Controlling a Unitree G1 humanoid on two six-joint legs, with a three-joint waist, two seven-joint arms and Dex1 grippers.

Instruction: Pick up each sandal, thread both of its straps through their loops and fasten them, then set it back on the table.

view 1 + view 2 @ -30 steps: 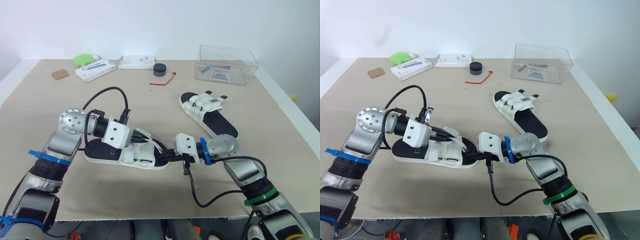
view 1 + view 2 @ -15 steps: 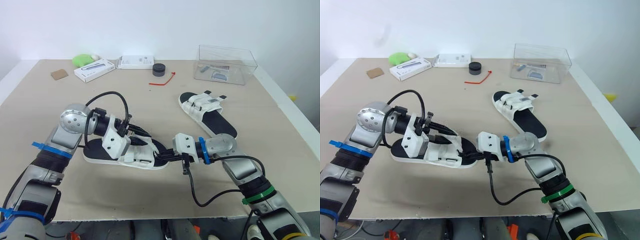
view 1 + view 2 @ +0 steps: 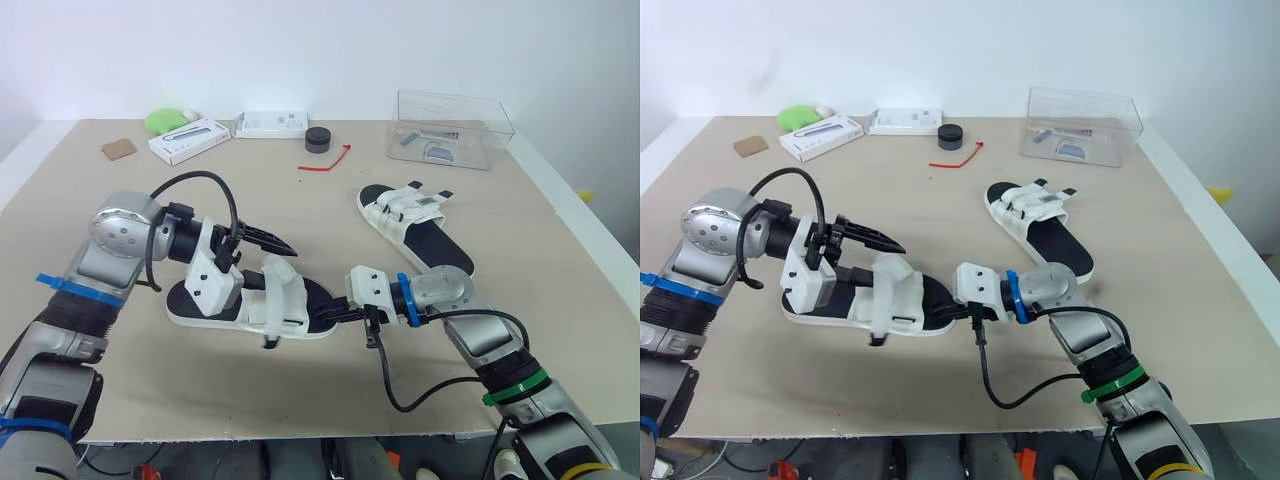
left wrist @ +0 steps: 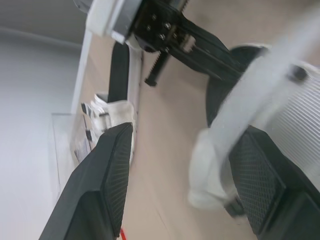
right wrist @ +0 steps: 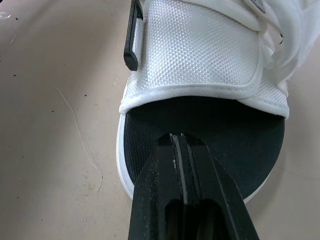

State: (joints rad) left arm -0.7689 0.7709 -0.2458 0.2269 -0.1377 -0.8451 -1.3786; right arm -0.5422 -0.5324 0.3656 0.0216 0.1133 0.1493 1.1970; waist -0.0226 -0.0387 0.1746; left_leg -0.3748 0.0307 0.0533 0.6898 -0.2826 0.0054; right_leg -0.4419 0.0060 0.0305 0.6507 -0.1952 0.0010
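The left claw (image 3: 280,245) hangs partly open just above the white-strapped, black-soled sandal (image 3: 285,300), and a loose white strap (image 4: 260,80) runs between its fingers. The right claw (image 3: 335,313) is pressed closed, its tips resting on the black footbed at that sandal's toe end. The sandal lies on the beige desk (image 3: 300,210). A matching second sandal (image 3: 415,225) lies well apart, further back.

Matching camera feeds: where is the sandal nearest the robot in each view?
Left eye view: near sandal, low, left of centre.
Right eye view: low, left of centre.
Left wrist view: white strap and black sole by the open left gripper.
Right wrist view: just past the right gripper.
Shared landmark: that gripper's tips on the sole.
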